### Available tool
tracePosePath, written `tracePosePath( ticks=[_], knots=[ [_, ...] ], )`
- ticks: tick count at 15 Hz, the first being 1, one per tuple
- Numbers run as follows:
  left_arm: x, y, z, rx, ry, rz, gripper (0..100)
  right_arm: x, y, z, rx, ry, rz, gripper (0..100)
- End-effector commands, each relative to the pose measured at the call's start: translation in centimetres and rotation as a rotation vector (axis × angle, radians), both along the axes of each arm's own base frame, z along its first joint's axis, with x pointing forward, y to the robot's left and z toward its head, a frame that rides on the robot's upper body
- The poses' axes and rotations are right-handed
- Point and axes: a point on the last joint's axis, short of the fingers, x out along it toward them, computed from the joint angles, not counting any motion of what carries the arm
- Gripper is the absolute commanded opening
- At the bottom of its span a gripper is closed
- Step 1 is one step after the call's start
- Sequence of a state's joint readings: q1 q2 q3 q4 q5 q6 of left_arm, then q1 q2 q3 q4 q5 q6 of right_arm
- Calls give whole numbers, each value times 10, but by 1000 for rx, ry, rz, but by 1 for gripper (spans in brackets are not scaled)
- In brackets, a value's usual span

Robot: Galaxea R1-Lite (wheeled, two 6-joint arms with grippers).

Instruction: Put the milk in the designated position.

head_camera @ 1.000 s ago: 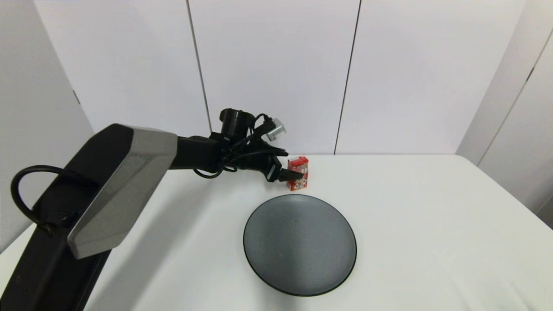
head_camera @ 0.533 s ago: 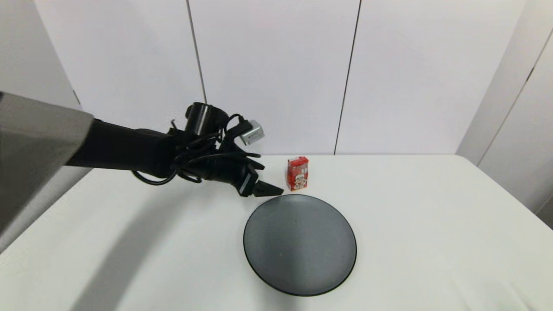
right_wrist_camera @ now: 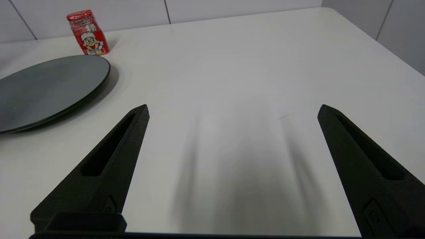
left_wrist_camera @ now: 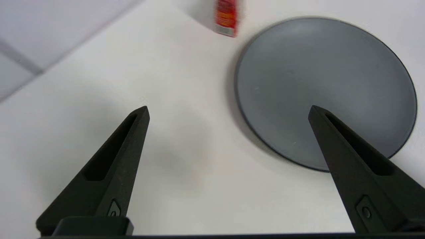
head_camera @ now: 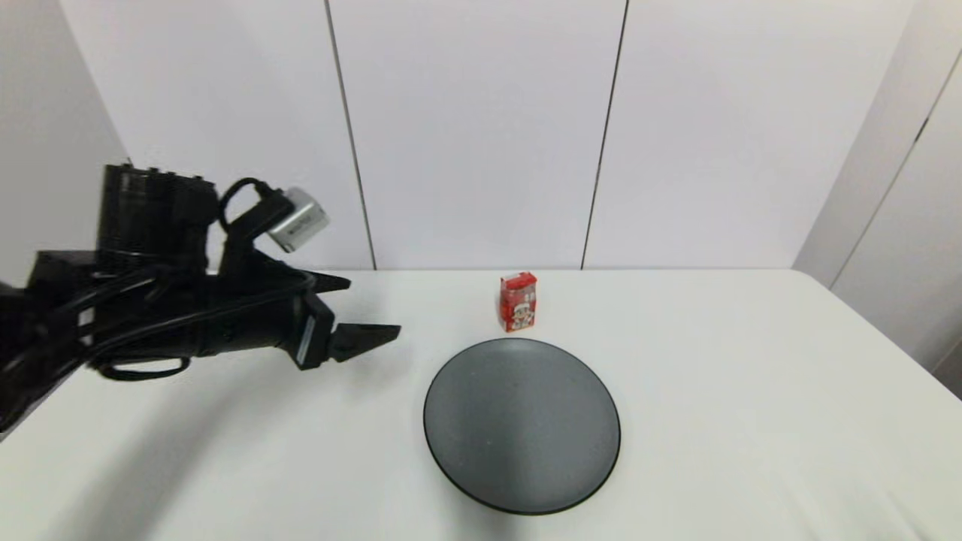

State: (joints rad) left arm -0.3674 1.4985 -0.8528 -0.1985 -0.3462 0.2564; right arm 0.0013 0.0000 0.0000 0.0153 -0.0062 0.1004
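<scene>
milk (head_camera: 518, 302) stands upright on the white table (head_camera: 751, 391), near the far edge by the wall, just behind the far rim of the dark grey plate (head_camera: 521, 424), not on it, small gap between them. cartoon face points toward the robot. nothing touching the carton. left gripper (head_camera: 363, 309) hovers over the table's left side, well apart from the milk and left of the plate, fingers spread wide, nothing between them; left wrist view shows bare table under it with plate and milk further off. right gripper (right_wrist_camera: 232, 109) not in head view; its wrist view shows it low over bare table right of the plate, fingers also wide apart and empty, milk and plate off to one side.
</scene>
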Motion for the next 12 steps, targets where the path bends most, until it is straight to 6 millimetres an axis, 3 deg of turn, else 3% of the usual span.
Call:
tracePosePath(
  ticks=[1, 8, 12],
  knots=[
    [-71, 37, 9, -66, -191, 256, 100, 0, 0, 0, 1, 0, 0, 100],
    [-149, 89, -25, -56, -279, 557, 100, 0, 0, 0, 1, 0, 0, 100],
    [-189, 96, -67, -106, -271, 636, 100, 0, 0, 0, 1, 0, 0, 100]
  ],
)
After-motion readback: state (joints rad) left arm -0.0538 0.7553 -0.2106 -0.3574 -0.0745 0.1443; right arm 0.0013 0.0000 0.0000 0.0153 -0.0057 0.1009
